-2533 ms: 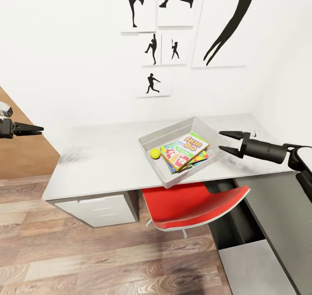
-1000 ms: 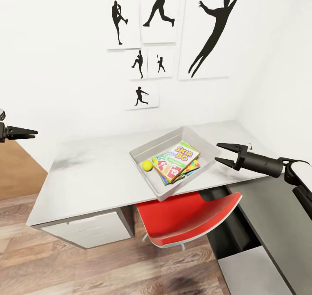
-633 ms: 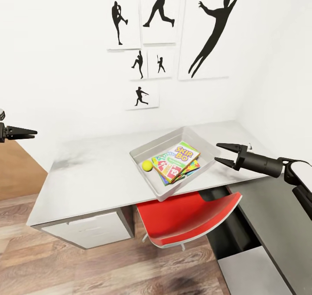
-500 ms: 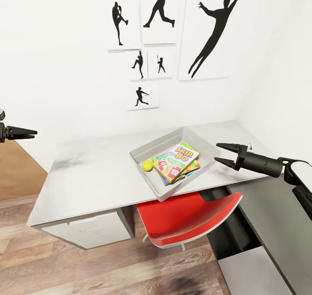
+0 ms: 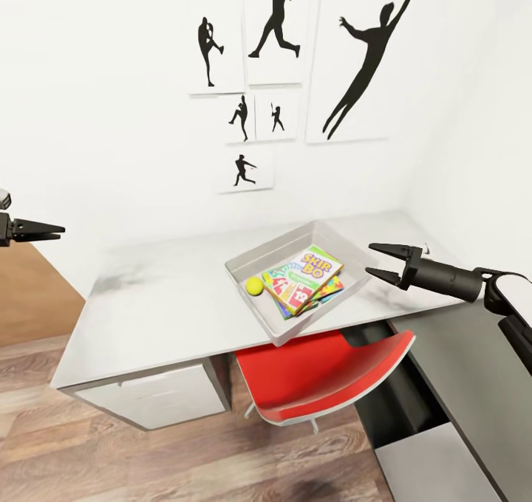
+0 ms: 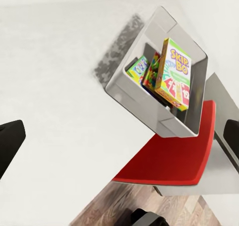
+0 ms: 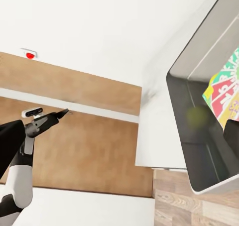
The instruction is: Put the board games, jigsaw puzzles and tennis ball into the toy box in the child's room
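Six white-backed prints with black silhouettes of athletes point(image 5: 273, 81) are hanging on the plain white wall point(image 5: 111, 118), clustered above the desk area; the largest, a leaping figure with an arm raised, is sitting furthest right. A red curved-shell chair with a pale underside point(image 5: 325, 373) is standing tucked partly beneath the work surface, its seat edge projecting forward. A white drawer unit point(image 5: 159, 395) is sitting under the left end, near the chair. Brown wood-plank flooring point(image 5: 148, 461) is running across the foreground. A tan wooden panel point(image 5: 29, 295) is showing at the left edge, behind the furniture.
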You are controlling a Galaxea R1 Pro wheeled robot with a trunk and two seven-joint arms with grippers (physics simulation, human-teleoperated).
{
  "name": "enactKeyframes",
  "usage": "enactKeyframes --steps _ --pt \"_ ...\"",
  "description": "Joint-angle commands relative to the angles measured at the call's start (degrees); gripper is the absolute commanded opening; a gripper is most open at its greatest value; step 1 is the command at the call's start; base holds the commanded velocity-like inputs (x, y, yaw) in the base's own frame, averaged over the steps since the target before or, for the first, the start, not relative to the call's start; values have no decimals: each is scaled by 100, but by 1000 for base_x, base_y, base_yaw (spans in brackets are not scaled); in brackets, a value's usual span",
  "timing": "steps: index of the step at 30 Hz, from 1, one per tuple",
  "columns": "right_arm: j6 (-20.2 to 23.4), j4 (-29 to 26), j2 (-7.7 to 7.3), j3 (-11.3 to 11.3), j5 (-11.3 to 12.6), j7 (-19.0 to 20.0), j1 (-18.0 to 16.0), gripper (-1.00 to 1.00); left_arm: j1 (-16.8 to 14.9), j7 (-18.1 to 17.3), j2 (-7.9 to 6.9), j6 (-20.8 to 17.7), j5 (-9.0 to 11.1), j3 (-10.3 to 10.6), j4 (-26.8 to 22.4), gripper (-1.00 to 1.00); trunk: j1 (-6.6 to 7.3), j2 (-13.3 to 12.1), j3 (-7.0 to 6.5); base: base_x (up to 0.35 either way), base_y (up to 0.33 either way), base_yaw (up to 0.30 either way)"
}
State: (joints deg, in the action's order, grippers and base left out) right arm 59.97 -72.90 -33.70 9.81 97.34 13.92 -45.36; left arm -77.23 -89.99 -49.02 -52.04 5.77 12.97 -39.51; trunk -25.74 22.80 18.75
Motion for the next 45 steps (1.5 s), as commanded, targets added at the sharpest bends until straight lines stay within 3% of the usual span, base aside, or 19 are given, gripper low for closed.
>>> enactKeyframes --steps 1,15,19,27,32,37,45 --pt "3 4 -5 12 -49 58 -8 100 -5 -1 -11 -61 56 48 5 100 -4 11 2 0 1 0" --pt "3 -287 -14 10 -54 58 -8 100 11 -1 -27 -55 49 48 5 100 -4 11 -132 0 0 0" --pt "3 -306 -14 9 -55 60 -5 100 14 -1 -117 -51 41 48 5 100 -4 11 -170 0 0 0" --pt "3 -337 -22 4 -93 66 91 100 42 -1 -176 261 42 48 343 100 -4 11 -247 0 0 0" --pt "3 -339 -14 11 -265 67 103 100 75 -1 -178 387 40 48 453 100 -4 11 -294 0 0 0" --pt "3 -339 3 12 -370 67 106 100 204 -1 -162 446 39 51 497 100 -4 11 -342 0 0 0" --pt "3 -347 37 17 -401 55 106 100 685 -1 -3 598 53 64 443 100 -4 11 -419 0 0 0"
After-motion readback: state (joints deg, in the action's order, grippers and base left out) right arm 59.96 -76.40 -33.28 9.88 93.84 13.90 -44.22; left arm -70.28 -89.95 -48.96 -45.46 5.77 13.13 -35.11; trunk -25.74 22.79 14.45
